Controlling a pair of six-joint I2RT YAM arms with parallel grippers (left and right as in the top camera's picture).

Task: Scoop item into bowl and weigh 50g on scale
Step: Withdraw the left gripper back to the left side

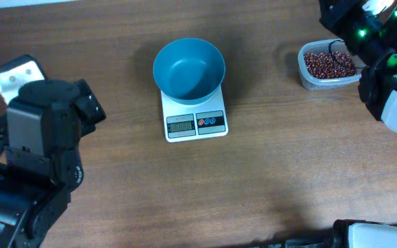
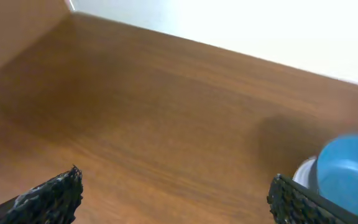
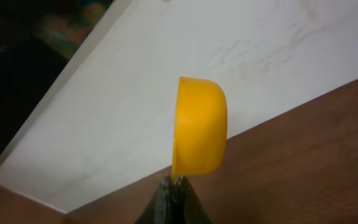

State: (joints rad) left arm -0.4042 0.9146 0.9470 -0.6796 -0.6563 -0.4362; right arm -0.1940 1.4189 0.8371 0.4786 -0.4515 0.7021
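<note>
Overhead, the blue bowl (image 1: 189, 69) sits on the scale (image 1: 196, 122), beans (image 1: 328, 64) (in a tub (image 1: 309, 81)) right of it. Wrist views show claws: left gripper (image 2: 176, 182) spread wide, right gripper (image 3: 174, 186) pinching a yellow scoop (image 3: 199, 127)

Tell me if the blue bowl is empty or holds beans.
Empty. Overhead, the bowl on the scale shows only bare blue inside; the beans lie in the tub.

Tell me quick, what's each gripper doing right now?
Left gripper: open, holding nothing.
Right gripper: closed on the yellow scoop.
</note>
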